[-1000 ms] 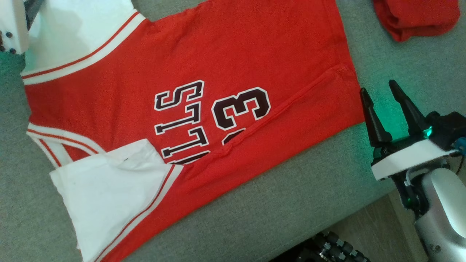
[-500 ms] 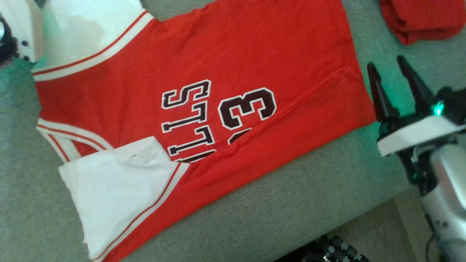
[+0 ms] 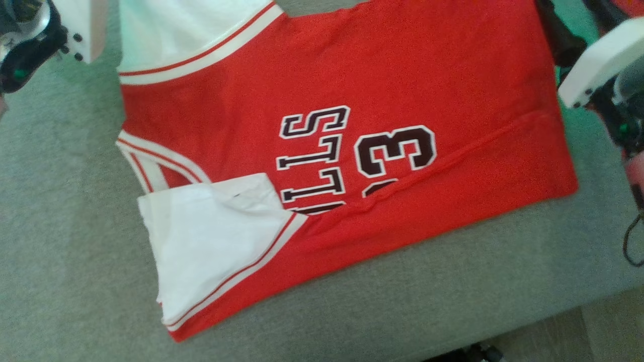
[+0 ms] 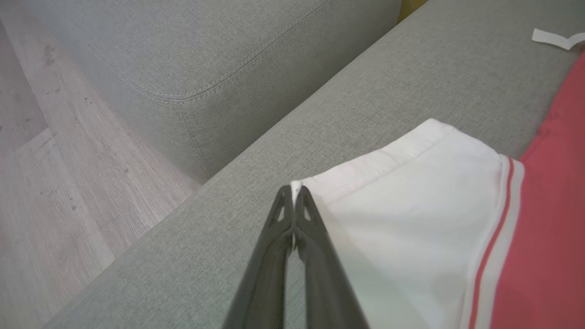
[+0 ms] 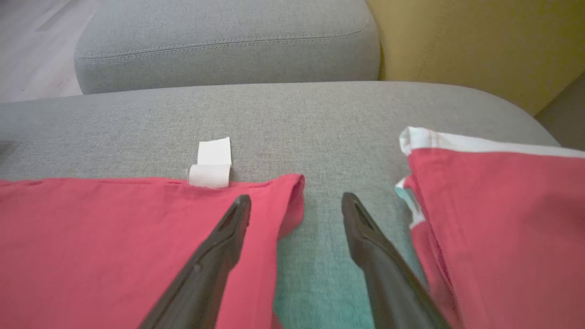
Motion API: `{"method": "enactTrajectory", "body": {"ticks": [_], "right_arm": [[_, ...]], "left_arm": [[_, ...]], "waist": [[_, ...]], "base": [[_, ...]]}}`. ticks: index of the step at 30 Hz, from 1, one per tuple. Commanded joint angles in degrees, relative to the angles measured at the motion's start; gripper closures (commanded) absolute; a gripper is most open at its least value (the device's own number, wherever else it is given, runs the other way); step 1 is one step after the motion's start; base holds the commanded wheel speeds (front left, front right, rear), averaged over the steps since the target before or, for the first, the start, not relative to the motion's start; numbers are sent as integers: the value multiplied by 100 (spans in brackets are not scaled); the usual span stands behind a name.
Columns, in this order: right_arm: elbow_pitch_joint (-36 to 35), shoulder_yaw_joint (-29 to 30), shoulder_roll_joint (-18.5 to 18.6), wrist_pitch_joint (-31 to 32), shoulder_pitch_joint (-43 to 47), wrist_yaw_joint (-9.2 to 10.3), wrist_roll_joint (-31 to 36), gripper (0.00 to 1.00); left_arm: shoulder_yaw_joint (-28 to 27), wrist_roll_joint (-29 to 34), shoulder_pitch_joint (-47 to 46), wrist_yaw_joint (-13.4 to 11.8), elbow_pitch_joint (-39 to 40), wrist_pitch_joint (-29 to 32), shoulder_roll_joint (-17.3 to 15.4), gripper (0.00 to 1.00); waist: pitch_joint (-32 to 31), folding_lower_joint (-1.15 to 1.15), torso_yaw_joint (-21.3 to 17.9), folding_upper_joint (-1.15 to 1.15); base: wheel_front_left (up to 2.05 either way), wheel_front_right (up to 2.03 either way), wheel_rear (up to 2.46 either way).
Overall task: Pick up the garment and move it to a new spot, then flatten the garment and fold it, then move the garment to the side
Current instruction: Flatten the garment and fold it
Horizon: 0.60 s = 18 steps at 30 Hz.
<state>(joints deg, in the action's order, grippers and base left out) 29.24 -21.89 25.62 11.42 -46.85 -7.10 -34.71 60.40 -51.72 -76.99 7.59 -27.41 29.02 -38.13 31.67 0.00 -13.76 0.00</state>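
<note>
The garment is a red jersey with white sleeves and dark lettering, lying flat on the grey sofa seat. In the left wrist view my left gripper is shut on the corner of the far white sleeve, with a bit of white cloth showing between the tips. Its white housing sits at the head view's top left. My right gripper is open at the garment's far hem corner. One finger hangs over the red cloth and the other over bare cushion.
A second red garment, folded, lies just right of my right gripper. A white label sticks out past the far side edge. A yellow cushion stands behind. The seat's front edge drops to wooden floor, and floor also lies beyond the sleeve.
The head camera has shifted, so the whole picture slid right. My right gripper has moved along the hem from the near corner to the far corner. My left gripper has shut.
</note>
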Motion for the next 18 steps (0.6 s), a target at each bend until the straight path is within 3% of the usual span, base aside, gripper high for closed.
{"method": "enactTrajectory", "body": {"ticks": [1, 8, 18], "right_arm": [[91, -47, 112, 141, -125, -39, -50, 0], [1026, -267, 20, 577, -836, -39, -98, 0], [1711, -686, 4, 1009, -1403, -39, -3, 0]], "left_arm": [[-142, -41, -399, -10, 157, -81, -166, 100], [262, -240, -685, -10, 196, -322, -185, 100], [730, -520, -864, -10, -16, -553, -181, 100]], "waist": [[69, 0, 167, 0], [160, 0, 422, 0], [71, 0, 491, 0]], "base": [[0, 0, 0], [0, 0, 0], [0, 0, 0]]}}
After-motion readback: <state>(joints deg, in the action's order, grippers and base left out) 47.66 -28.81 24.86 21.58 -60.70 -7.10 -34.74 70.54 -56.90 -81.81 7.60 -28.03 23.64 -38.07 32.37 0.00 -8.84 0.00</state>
